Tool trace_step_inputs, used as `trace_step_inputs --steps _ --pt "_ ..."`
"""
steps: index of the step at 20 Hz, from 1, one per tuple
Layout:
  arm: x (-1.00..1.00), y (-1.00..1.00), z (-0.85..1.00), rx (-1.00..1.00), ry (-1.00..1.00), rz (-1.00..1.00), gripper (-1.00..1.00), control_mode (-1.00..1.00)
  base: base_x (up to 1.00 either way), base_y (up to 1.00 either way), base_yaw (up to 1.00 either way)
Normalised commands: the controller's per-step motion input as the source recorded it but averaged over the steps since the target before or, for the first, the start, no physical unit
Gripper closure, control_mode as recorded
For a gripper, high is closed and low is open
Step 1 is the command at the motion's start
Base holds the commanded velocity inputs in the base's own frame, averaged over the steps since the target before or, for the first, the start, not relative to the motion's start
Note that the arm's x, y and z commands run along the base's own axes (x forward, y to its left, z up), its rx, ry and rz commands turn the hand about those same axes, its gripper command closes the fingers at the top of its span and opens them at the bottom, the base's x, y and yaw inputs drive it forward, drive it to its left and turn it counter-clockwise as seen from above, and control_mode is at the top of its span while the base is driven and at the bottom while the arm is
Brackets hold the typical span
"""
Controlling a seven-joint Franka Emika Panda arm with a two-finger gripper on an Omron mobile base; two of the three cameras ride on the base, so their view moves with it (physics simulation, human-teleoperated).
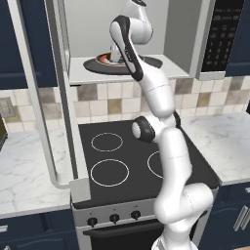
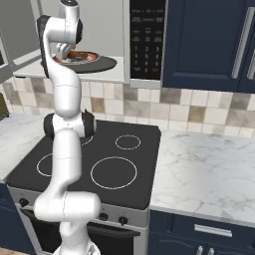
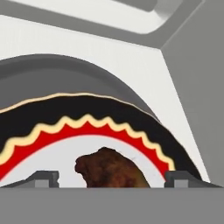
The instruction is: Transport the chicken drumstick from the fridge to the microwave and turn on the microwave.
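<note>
Inside the open microwave, above the black stovetop: plate on the dark turntable, arm blocking both base views. Chicken drumstick on the plate's white centre, long axis unclear. Gripper spread wide, fingertips flanking the meat, contact unclear

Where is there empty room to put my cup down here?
The marble counter right of the stovetop is bare, and so is the counter on its left. Inside the microwave it is crowded: the plate with the chicken drumstick fills the turntable, and the hand is there.
</note>
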Motion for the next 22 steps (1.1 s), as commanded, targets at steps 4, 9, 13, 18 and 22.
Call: trace_step_inputs --steps 4,9,13,18,22 --pt "-0.01 -0.04 0.07 -0.02 0.05 0.00 -1.00 -1.00 0.00 0.00 0.00" --pt "-0.14 -0.05 0.06 -0.01 0.00 0.00 -1.00 -1.00 0.00 0.00 0.00" --pt "-0.22 -0.07 0.00 0.00 0.00 0.00 -1.00 -1.00 0.00 0.00 0.00" --pt "-0.21 -0.04 0.01 0.00 0.00 0.00 -1.00 -1.00 0.00 0.00 0.00" --pt "-0.29 0.00 -0.01 0.00 0.00 0.00 -1.00 -1.00 0.00 0.00 0.00"
